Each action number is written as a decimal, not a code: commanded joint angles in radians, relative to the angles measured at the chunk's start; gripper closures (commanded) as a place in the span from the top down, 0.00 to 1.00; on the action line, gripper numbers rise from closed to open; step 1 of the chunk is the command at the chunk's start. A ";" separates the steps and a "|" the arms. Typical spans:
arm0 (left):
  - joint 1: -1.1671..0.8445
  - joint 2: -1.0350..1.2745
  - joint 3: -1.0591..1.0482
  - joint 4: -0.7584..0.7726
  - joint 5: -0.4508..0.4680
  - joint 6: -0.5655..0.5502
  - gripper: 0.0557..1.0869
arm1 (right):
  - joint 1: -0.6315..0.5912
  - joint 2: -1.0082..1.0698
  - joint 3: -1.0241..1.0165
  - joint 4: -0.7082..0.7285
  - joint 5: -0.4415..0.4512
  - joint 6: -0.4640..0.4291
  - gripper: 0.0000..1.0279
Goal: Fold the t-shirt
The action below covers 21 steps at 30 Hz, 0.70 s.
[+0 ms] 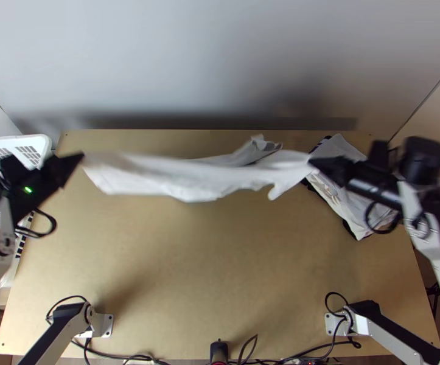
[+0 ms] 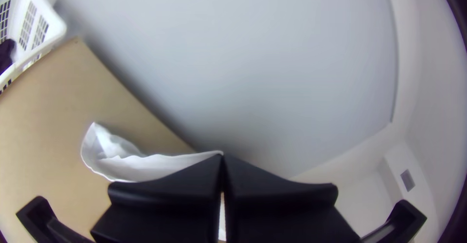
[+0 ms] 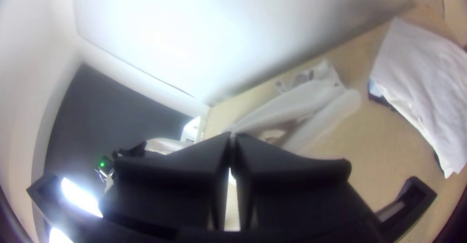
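At ten and two o'clock, my left gripper (image 1: 83,156) and right gripper (image 1: 310,160) are pinching the t-shirt (image 1: 198,181), seemingly for spreading; lowering is pending.

"How many robot arms do you see?"
"Two! One left arm (image 1: 2,240) and one right arm (image 1: 433,246)."
"And grippers?"
"Two as well: one left gripper (image 1: 81,157) and one right gripper (image 1: 311,160). Each has two big black fingers (image 2: 165,187), so that makes four fingers."
"How many shirts are up in the grippers?"
"Just one white shirt (image 1: 189,179)."
"How many piles of clothes (image 1: 341,155)?"
"One."
"Baskets?"
"One white basket (image 1: 44,145), seen from up high."
"Tables?"
"One table (image 1: 220,274)."
"And little green lights (image 1: 28,190) on the left arm, from up high?"
"Two!"
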<state>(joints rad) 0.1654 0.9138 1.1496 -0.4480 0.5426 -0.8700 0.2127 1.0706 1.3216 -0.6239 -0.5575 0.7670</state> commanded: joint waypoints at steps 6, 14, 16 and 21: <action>-0.076 0.023 0.481 -0.057 0.048 -0.121 0.03 | 0.109 -0.149 0.389 0.006 -0.001 0.057 0.03; -0.060 -0.036 0.705 -0.097 0.063 -0.193 0.03 | 0.178 -0.259 0.518 0.078 -0.002 0.156 0.03; -0.061 -0.052 0.719 -0.101 0.080 -0.199 0.03 | 0.178 -0.264 0.551 0.078 -0.025 0.169 0.03; -0.064 -0.073 0.726 -0.106 0.106 -0.228 0.03 | 0.177 -0.273 0.590 0.081 -0.082 0.193 0.03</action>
<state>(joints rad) 0.1032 0.8703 1.8091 -0.5377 0.6193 -1.0611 0.3706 0.8265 1.8343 -0.5545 -0.5926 0.9215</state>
